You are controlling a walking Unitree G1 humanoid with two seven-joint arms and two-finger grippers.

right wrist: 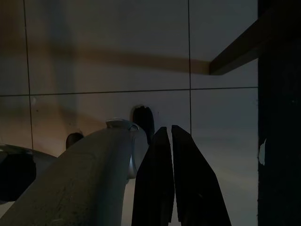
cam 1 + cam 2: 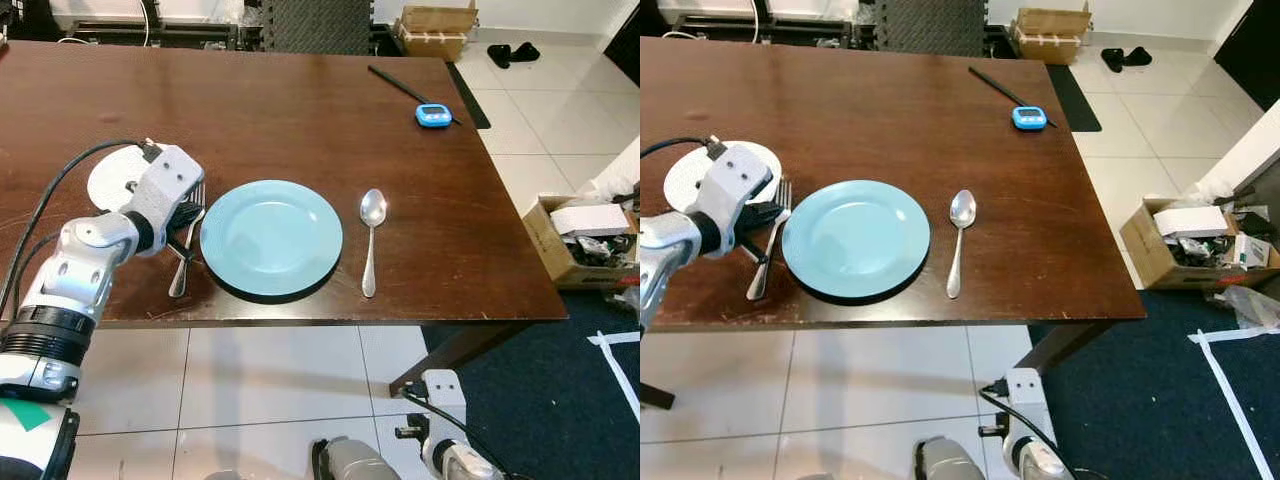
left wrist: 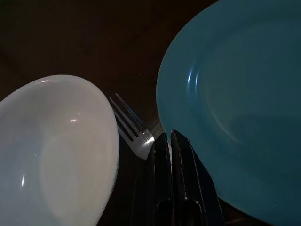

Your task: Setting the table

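On the brown table [image 2: 300, 120] a blue plate [image 2: 271, 237] is set near the front edge. At 3 o'clock of the plate a spoon [image 2: 371, 240] is laid, a little apart from the rim. At 9 o'clock a fork [image 2: 186, 255] lies just beside the rim, tines pointing to 12 o'clock. A white bowl [image 2: 108, 178] is seen at about 10 o'clock of the plate, near the fork.

The left gripper [image 3: 170, 141] is held over the fork handle, and its two black fingers are pressed together. Whether the handle is pinched between them cannot be told from the pictures, since the tips hide it. The right gripper [image 1: 168, 141] hangs idle below the table, over the floor tiles, fingers nearly together.

The step in hand is judged to be the placing of the fork at the left of the plate. For the next move, the fork should be left parallel to the spoon, and the arm lifted straight up, so that the plate and bowl are not pushed.
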